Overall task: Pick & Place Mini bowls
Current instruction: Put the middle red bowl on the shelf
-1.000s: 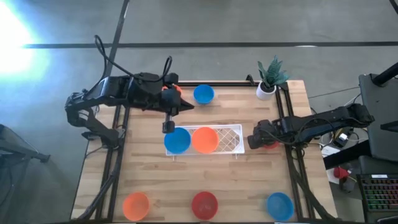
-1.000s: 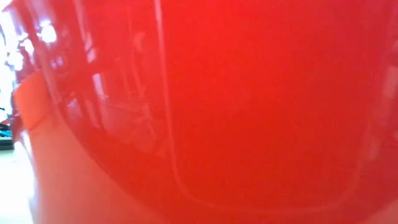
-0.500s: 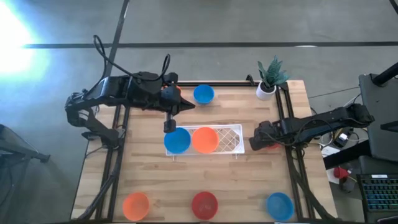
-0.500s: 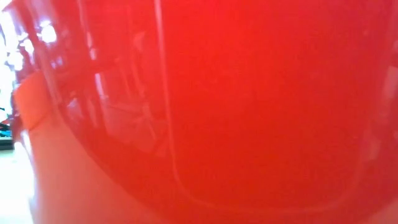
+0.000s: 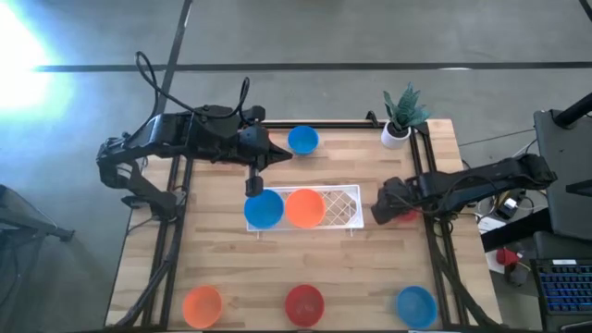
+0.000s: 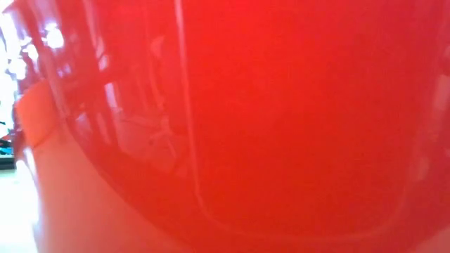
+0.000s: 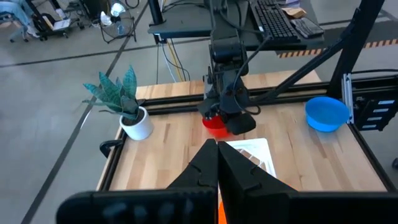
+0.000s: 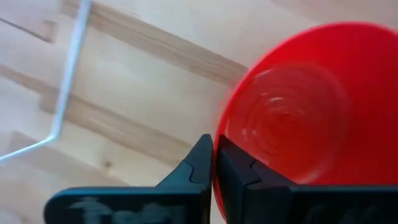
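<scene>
My right gripper (image 5: 382, 205) is shut on a red mini bowl (image 8: 305, 106), which shows right of the white lattice tray (image 5: 344, 205) and mostly under the arm in the high view (image 5: 404, 216). A blue bowl (image 5: 264, 209) and an orange bowl (image 5: 304, 207) sit in the tray. My left gripper (image 5: 253, 185) is shut on nothing and hovers high over the table, beside the far blue bowl in the high view. Another blue bowl (image 5: 302, 140) rests by the far edge. Orange (image 5: 203, 304), red (image 5: 303, 303) and blue (image 5: 415, 305) bowls stand along the near edge. My right gripper pinches the red bowl's rim (image 8: 225, 134) on the side facing the tray, one finger inside the bowl and one outside. The fingers (image 8: 199, 158) slant down from the table's right. Whether the bowl is clear of the table, I cannot tell.
A small white pot with a green plant (image 5: 399, 118) stands at the far right corner. Black frame rails (image 5: 430, 240) run along the table's left, right and far sides. The near red bowl (image 6: 281, 126) fills the low view. Bare wood lies between the tray and the near row.
My left gripper has barely moved, staying shut. My right gripper stays on the red bowl's rim in nearly the same place.
</scene>
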